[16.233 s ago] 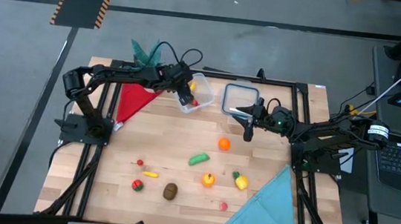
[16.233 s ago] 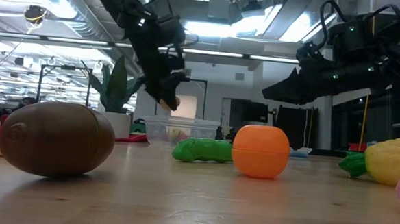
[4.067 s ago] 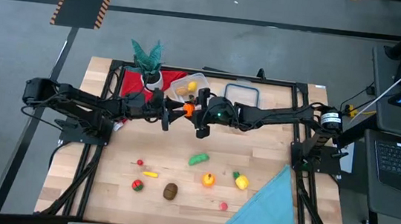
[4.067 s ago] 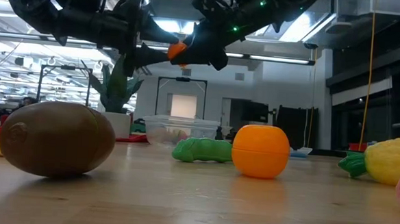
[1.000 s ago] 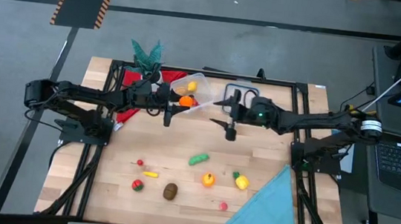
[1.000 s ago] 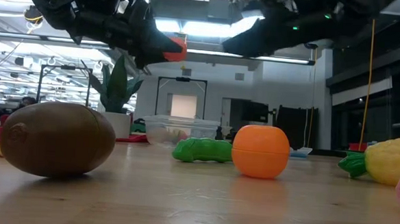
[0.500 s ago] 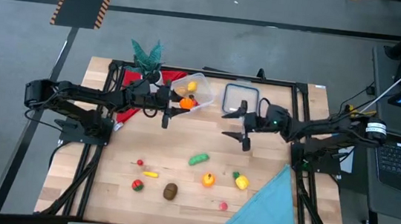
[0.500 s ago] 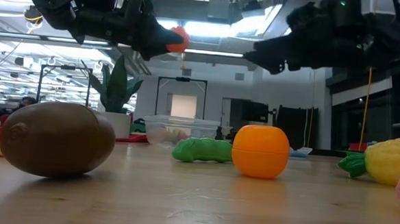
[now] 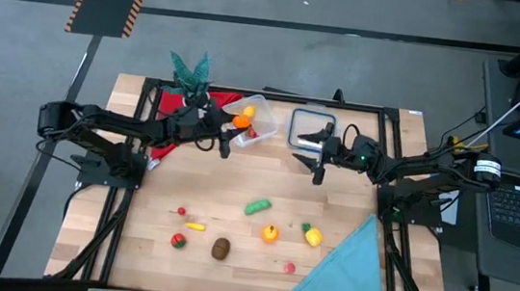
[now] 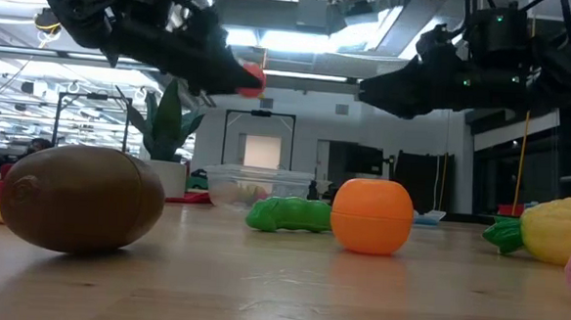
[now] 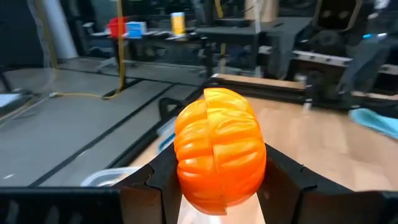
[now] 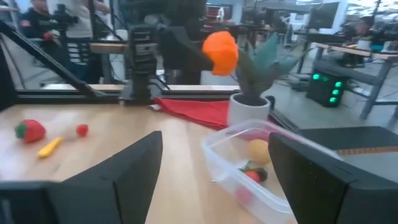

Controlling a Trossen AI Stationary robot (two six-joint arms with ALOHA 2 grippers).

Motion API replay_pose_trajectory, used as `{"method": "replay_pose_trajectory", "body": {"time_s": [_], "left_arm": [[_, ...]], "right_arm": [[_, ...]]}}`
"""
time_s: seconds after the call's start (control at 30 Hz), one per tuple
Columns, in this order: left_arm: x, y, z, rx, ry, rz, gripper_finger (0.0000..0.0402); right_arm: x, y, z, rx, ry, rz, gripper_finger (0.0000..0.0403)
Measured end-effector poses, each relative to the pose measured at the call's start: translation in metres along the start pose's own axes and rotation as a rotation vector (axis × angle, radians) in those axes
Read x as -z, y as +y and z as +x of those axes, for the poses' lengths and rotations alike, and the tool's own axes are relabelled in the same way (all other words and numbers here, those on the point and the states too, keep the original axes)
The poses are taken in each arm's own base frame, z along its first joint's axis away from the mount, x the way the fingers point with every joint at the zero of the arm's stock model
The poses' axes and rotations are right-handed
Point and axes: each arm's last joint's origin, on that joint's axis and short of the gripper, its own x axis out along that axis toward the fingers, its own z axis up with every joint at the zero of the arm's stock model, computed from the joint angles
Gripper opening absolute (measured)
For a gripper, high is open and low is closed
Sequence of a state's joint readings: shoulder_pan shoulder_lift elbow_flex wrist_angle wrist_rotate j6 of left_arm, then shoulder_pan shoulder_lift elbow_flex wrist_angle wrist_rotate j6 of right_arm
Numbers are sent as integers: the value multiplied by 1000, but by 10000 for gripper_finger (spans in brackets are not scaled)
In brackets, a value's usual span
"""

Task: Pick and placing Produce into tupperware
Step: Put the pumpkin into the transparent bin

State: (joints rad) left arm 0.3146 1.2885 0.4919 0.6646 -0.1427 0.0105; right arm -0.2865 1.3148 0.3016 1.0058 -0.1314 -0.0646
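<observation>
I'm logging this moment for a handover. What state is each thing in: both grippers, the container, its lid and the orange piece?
Left gripper: shut on the orange pumpkin.
Orange pumpkin: held above the container.
Right gripper: open, empty.
Container: open, holding some produce.
Lid: off, flat on the table.

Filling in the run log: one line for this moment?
left claw: shut on orange pumpkin | above tupperware | right claw: open, empty, beside lid

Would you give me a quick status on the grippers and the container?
Left gripper shut on orange fruit, above container. Right gripper open, empty, beside lid. Path clear.
</observation>
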Motion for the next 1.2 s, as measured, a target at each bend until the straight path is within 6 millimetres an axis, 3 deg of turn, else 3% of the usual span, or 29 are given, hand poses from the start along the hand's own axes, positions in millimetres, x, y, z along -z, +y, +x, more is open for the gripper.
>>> {"method": "replay_pose_trajectory", "body": {"time_s": [0.2, 0.57, 0.8, 1.2], "left_arm": [[8, 0, 6, -152, 10, 4, 153], [11, 1, 8, -165, 26, -35, 153], [15, 14, 10, -153, 59, -114, 153], [-12, 31, 38, -179, 146, -54, 152]], "right_arm": [[0, 0, 0, 8, 1, -20, 294], [0, 0, 0, 10, 4, -21, 294], [1, 0, 0, 9, 7, -22, 294], [3, 0, 0, 6, 34, -41, 294]]}}
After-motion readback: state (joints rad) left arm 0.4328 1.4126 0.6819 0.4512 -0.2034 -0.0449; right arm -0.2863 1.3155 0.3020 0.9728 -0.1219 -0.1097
